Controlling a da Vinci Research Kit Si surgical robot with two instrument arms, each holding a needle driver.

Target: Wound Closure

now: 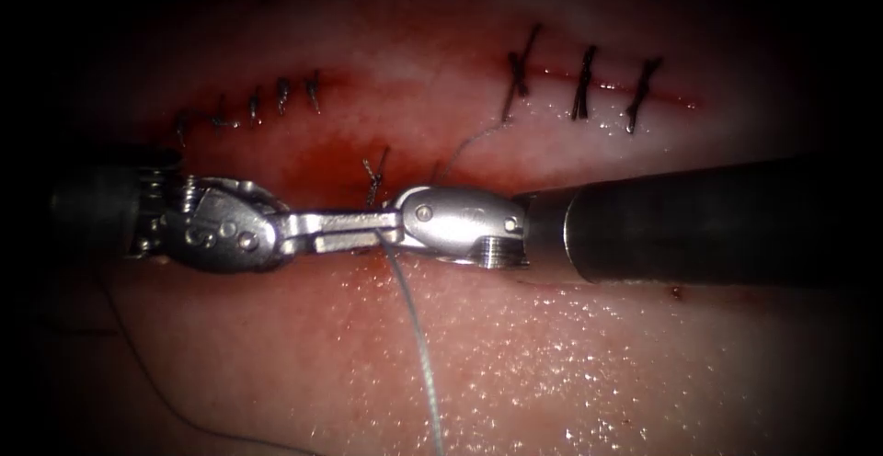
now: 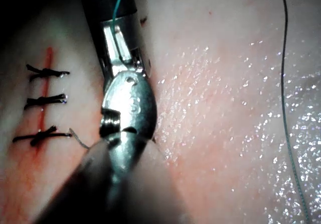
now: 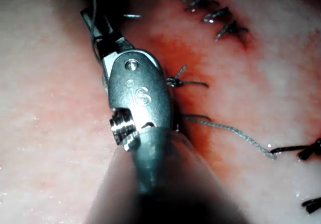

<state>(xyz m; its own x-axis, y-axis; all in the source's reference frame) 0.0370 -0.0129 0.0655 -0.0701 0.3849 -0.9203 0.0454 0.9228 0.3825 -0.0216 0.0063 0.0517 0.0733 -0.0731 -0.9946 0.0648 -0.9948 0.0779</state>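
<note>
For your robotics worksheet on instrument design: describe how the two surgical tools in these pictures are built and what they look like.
Each arm is a dark, smooth, round shaft ending in a shiny silver metal wrist. The right tool has a rounded, teardrop-shaped clevis with a pivot pin, a stamped marking and a ribbed pulley. The left tool has layered plates, round rivets and slim straight fingers.

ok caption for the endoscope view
left hand grips the thread beside the right tool over the half-stitched cut in the tissue

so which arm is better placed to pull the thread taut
Left, probably: the left tool seems shut on the thread near the knot; what the right tool holds is unclear.
</note>
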